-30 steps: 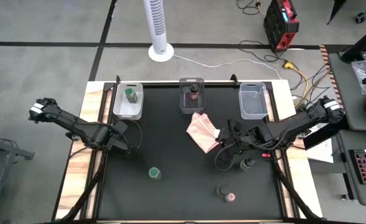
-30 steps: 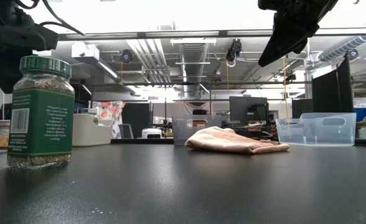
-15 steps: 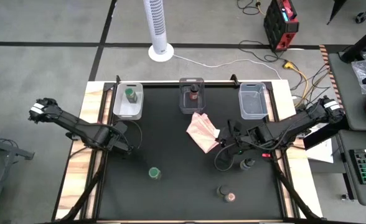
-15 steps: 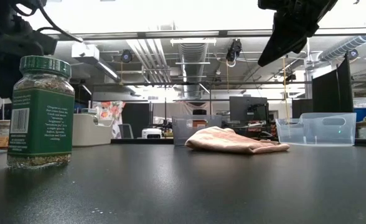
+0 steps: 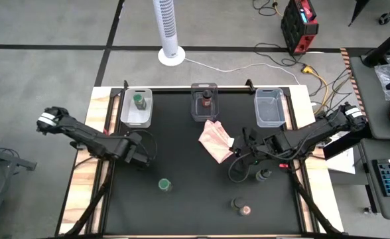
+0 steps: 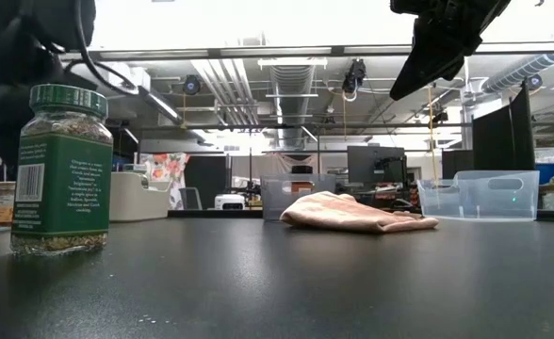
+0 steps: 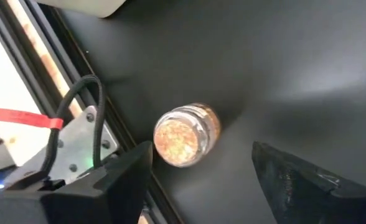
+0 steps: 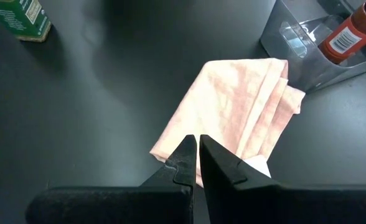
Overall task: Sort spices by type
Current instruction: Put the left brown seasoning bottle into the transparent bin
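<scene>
left gripper [image 7: 201, 168] shifted over, seemingly, a jar [image 7: 184, 135].

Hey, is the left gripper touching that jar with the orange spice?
Apart. The left wrist view shows the left gripper open, with bare black mat between each finger and the orange spice jar.

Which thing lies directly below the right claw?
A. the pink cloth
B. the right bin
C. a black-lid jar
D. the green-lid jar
A: the right wrist view looks down past the shut right claw straight onto the pink cloth, and the high view puts that claw at the cloth's edge.
</scene>
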`<action>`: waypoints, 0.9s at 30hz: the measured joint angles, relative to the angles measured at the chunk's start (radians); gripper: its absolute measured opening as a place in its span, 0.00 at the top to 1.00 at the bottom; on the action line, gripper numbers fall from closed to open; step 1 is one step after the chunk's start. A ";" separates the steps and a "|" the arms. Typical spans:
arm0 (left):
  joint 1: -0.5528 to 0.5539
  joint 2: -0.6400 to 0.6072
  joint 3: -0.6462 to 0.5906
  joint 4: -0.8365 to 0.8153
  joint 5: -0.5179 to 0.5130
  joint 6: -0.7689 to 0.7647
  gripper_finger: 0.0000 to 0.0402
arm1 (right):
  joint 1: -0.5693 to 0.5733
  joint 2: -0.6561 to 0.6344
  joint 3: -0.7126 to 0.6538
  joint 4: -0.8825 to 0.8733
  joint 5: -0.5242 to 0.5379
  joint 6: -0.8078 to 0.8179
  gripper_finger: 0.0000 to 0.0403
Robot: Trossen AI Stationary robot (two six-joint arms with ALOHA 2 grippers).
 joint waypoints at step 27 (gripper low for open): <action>0.030 0.163 0.000 0.042 0.043 0.035 0.35 | 0.062 0.000 -0.187 0.277 0.163 -0.126 0.97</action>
